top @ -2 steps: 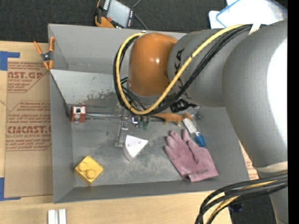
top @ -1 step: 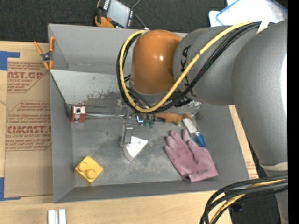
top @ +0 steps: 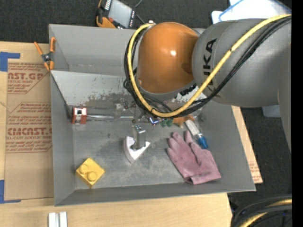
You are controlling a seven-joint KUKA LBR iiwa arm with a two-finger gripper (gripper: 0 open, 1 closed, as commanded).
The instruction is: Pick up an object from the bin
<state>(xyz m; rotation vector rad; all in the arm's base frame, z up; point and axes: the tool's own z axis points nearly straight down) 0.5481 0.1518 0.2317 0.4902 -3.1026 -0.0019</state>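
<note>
From where I stand the claw (top: 139, 137), its spread I cannot tell, is down at the small white angular plastic piece (top: 134, 152) toward 6 o'clock in the grey metal bin (top: 61, 141), so it should centre squarely before lifting.

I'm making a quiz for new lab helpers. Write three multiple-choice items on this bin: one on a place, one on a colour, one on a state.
1. The yellow block lies in the view's: A lower left; B upper right; C centre.
2. The glove is: A green; B pink; C black.
3. The glove is: A spread flat on the bin floor; B draped over the rim; C rolled up.
Answers: 1 A, it sits in that corner; 2 B, plainly pink; 3 A, it lies open on the floor.
</note>
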